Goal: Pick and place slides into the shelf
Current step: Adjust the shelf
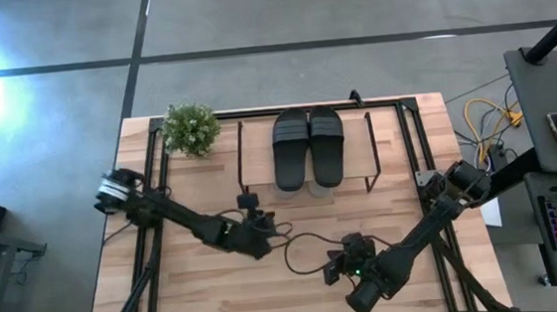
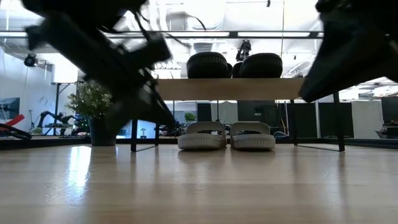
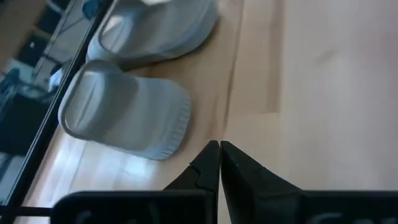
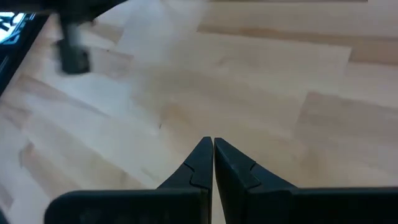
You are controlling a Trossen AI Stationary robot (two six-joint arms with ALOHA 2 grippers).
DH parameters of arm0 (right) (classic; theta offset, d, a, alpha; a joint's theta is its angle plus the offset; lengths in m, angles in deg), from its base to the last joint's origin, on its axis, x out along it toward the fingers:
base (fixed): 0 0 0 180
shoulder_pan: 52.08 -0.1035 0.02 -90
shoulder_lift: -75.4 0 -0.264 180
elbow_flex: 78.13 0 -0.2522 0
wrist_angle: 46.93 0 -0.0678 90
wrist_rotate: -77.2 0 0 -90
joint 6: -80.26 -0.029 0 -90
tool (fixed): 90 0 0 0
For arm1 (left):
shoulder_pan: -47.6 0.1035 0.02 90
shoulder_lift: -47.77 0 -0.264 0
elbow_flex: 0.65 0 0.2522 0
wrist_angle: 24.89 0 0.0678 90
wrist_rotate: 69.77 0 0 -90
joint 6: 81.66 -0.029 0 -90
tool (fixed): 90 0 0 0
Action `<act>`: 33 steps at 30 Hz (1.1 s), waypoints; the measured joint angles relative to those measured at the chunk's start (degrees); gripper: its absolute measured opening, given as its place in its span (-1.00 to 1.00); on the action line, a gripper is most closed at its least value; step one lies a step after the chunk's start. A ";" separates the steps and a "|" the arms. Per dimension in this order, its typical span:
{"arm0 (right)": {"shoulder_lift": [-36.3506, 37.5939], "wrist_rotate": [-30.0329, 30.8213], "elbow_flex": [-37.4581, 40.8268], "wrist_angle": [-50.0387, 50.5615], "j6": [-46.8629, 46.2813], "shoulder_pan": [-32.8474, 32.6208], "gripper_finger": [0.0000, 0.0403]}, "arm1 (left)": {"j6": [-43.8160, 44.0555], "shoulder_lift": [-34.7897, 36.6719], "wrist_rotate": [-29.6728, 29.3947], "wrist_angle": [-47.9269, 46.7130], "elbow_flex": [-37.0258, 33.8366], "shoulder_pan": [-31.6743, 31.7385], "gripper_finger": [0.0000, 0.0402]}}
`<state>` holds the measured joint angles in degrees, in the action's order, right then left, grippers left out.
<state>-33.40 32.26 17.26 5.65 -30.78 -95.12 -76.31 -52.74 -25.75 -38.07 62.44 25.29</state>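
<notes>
We see the black slides [image 1: 309, 146] paired side by side on top of the shelf [image 2: 230, 88], and the grey-green slides [image 2: 226, 135] tucked underneath on the desk.

High view looks straight down; low view looks level across the table [image 2: 199, 186] (both show the shelf [image 1: 307, 189]); 2 wrist views hover close above it.

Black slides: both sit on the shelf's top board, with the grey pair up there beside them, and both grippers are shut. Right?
Not quite. The black slides are on the shelf top board, but the grey pair stands on the table under it, as the low view shows. The left gripper and right gripper are both shut.
</notes>
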 joint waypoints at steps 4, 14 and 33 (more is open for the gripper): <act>0.00 -0.02 0.00 0.86 -2.97 -2.15 -0.96 | 0.25 -4.99 -0.08 -6.12 4.90 3.62 -1.00; 0.00 0.03 0.04 4.77 -10.68 -7.62 -0.96 | 7.53 -7.49 -0.74 -18.73 11.04 11.13 -1.00; -0.02 1.62 0.13 7.47 -11.99 -9.24 -0.96 | 7.20 -10.37 -0.97 -12.99 11.32 12.52 -1.00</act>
<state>-33.42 33.88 17.40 13.11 -42.76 -104.35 -69.11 -63.11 -26.73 -51.06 73.76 37.81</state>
